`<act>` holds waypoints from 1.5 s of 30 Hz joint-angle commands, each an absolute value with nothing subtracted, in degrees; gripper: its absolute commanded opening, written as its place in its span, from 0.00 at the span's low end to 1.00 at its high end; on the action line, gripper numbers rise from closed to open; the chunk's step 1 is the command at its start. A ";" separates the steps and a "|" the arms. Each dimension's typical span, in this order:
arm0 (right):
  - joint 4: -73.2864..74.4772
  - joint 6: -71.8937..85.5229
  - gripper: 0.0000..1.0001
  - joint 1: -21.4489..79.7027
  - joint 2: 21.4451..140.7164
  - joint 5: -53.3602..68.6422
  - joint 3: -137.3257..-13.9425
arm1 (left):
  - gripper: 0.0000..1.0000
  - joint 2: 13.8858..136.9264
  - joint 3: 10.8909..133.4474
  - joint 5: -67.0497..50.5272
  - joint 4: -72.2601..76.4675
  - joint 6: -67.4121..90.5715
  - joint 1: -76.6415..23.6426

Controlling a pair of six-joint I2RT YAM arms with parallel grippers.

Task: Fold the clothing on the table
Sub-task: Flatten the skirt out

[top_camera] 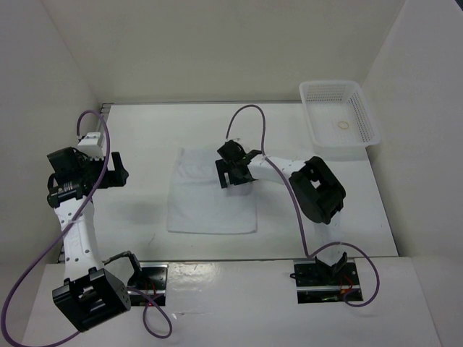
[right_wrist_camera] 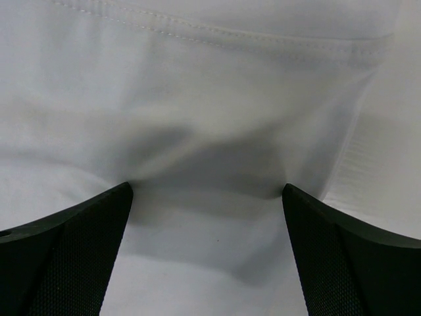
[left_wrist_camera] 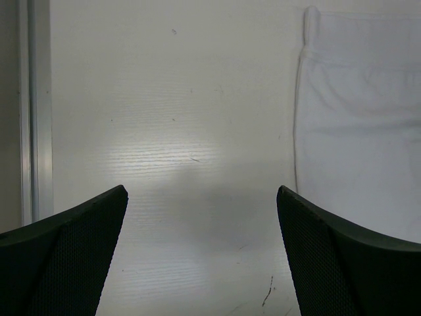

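Observation:
The clothing (top_camera: pixel 210 199) lies as a flat white rectangle in the middle of the table (top_camera: pixel 137 137). My right gripper (top_camera: pixel 236 179) is low over its far right part. In the right wrist view that gripper (right_wrist_camera: pixel 207 192) is open, both fingertips touching the clothing (right_wrist_camera: pixel 197 99), and a soft ridge of cloth rises between them below a stitched hem. My left gripper (top_camera: pixel 119 170) hangs over bare table, left of the clothing. It is open (left_wrist_camera: pixel 202 192) with only tabletop between its fingers, and the clothing's edge (left_wrist_camera: pixel 358 131) shows to the right.
A white mesh basket (top_camera: pixel 365 116) stands at the far right corner with a small ring (top_camera: pixel 342 126) inside. White walls close in the table on three sides. A metal strip (left_wrist_camera: pixel 33 112) marks the table's left edge. Purple cables loop off both arms.

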State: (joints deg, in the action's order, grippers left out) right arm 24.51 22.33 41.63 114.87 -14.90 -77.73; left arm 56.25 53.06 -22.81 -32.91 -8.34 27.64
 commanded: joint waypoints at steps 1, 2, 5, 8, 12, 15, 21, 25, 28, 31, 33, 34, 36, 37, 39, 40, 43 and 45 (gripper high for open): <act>34.62 20.04 0.99 44.29 114.62 -12.74 -77.42 | 1.00 55.11 52.82 -23.99 -31.55 -8.08 28.04; 35.93 20.04 0.99 44.30 114.00 -12.74 -78.30 | 1.00 55.11 52.82 -24.52 -31.55 -8.09 28.04; 39.10 18.90 0.99 44.82 111.02 -12.74 -84.52 | 1.00 55.11 52.82 -26.18 -32.17 -8.70 28.04; 40.69 17.14 0.99 44.82 107.16 -12.22 -89.46 | 1.00 55.11 52.82 -29.26 -33.74 -11.15 28.04; 41.58 11.09 0.99 44.82 102.05 -11.51 -95.18 | 1.00 55.11 54.66 -32.25 -37.51 -14.05 26.73; 39.04 5.19 0.99 42.90 97.48 -11.51 -92.56 | 1.00 55.72 59.49 -33.57 -42.00 -15.99 23.57; 38.75 0.09 0.97 29.57 95.09 -5.63 -88.15 | 1.00 64.93 63.28 -35.33 -43.07 -15.13 17.68; 37.62 -1.76 0.93 20.06 95.10 1.75 -84.39 | 1.00 77.30 67.05 -38.75 -43.07 -15.12 14.94; 35.44 -3.52 0.86 15.39 96.41 7.81 -82.10 | 1.00 85.58 71.71 -41.13 -43.07 -16.78 12.49; 34.80 -5.10 0.77 12.57 99.83 13.52 -81.56 | 1.00 93.85 77.24 -44.20 -42.54 -18.10 10.11; 36.03 -6.67 0.73 11.79 102.29 17.73 -83.31 | 0.96 100.41 80.49 -45.61 -42.01 -18.71 9.41; 36.04 -7.46 0.72 11.26 104.22 18.71 -83.93 | 0.95 102.46 83.73 -47.09 -42.53 -19.33 8.71; 36.64 -8.25 0.71 11.25 105.55 20.03 -84.81 | 0.90 108.24 86.65 -48.25 -42.54 -19.86 8.09; 36.65 -8.78 0.69 11.25 106.17 20.04 -85.51 | 0.88 109.93 87.79 -48.86 -42.54 -20.65 8.09; 36.65 -8.79 0.68 11.25 107.40 21.18 -85.52 | 0.83 114.58 90.52 -49.39 -42.54 -21.18 6.86; 36.65 -8.79 0.66 11.25 107.40 22.23 -86.13 | 0.77 116.18 91.22 -48.79 -42.54 -21.18 6.86; 37.70 -9.32 0.61 11.25 108.81 23.29 -86.65 | 0.66 121.54 94.12 -45.90 -42.01 -21.80 5.54; 38.23 -9.93 0.57 11.25 109.51 23.99 -86.66 | 0.66 124.43 95.53 -43.87 -42.01 -21.80 4.75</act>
